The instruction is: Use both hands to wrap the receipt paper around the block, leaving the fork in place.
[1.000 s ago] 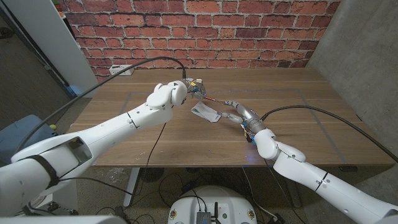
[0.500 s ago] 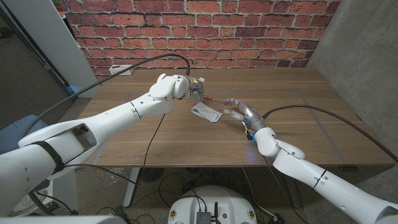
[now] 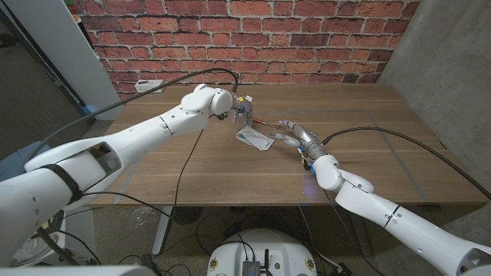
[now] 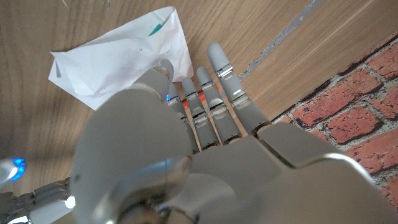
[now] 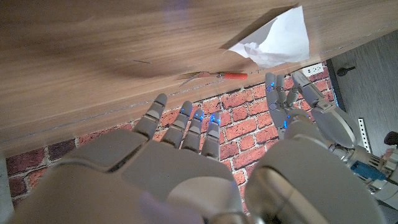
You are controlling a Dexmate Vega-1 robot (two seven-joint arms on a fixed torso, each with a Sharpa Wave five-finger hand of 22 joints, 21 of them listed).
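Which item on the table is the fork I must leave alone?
Look at the middle of the wooden table, between the two robot hands. Beyond the crumpled white receipt paper lies the fork, a thin utensil. Its red handle and metal tines set it apart from the white paper.

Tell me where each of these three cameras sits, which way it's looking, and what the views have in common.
Head view: fixed on the robot's head, looking down over both arms at the wooden table, with left hand, right hand and white paper.
Left wrist view: on the left wrist, looking along the left hand's palm at the paper.
Right wrist view: on the right wrist, looking along the right hand's palm toward paper and fork.
Shared: all three show the paper.
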